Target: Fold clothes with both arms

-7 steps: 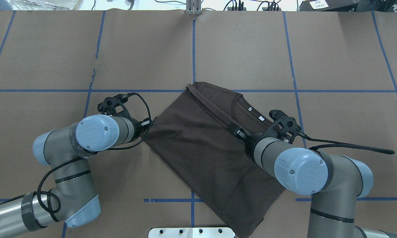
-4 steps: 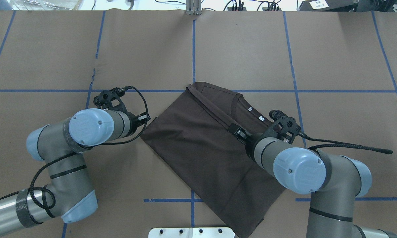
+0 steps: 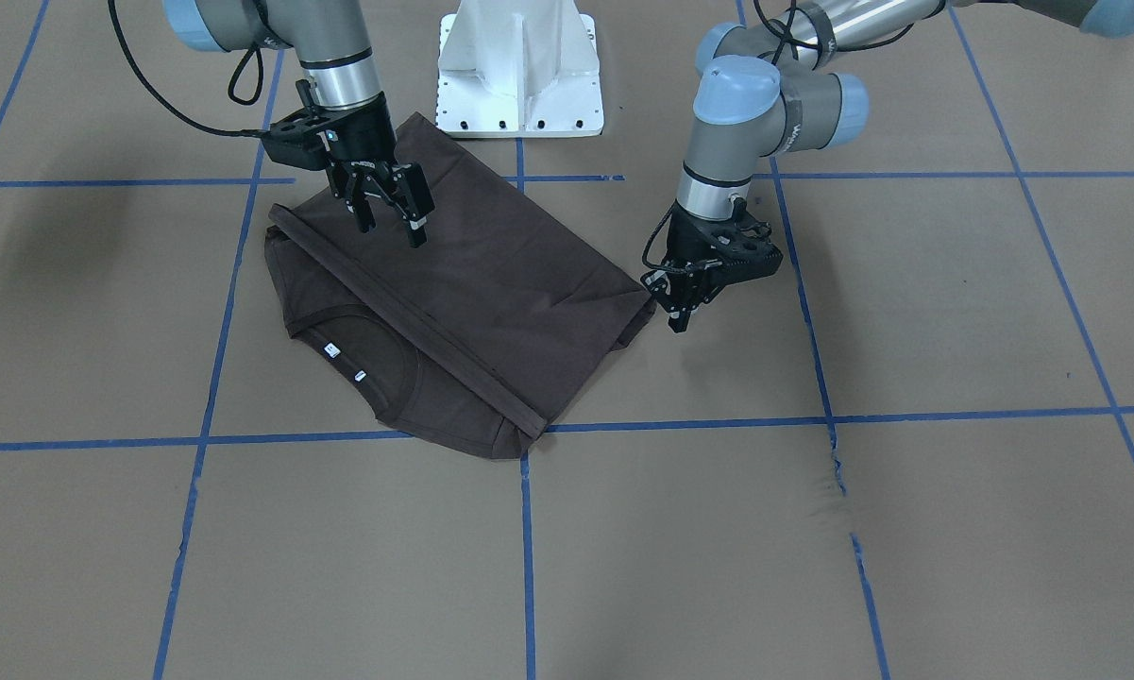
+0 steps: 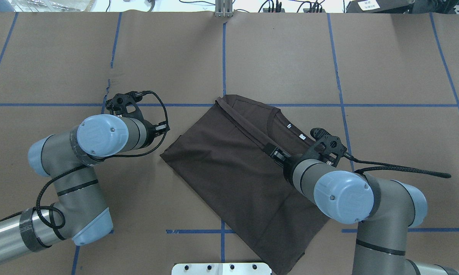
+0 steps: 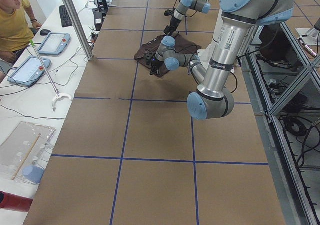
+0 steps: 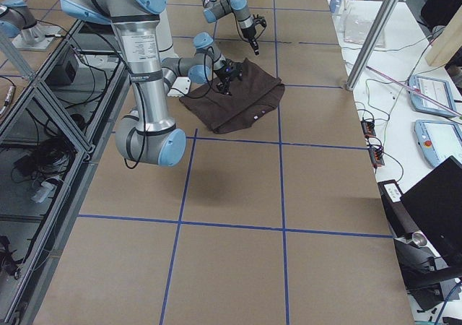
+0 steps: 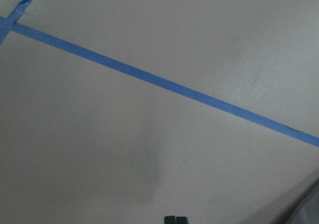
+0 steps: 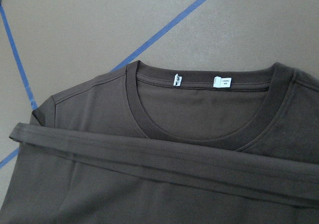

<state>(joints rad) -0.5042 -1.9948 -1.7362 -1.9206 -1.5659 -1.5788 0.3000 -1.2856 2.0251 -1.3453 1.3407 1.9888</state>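
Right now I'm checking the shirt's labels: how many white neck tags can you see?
2. Both sit inside the back of the T-shirt's collar, side by side: one tag on the view's left, the other tag on its right. None appears hidden.

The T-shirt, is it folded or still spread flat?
Folded: the T-shirt has its hem lying across the chest just below the collar.

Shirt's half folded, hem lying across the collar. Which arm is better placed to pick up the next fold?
Probably the right. The right gripper hangs open directly over the T-shirt, just behind the hem band. The left gripper is shut and off the cloth, over bare table beside the shirt's corner.
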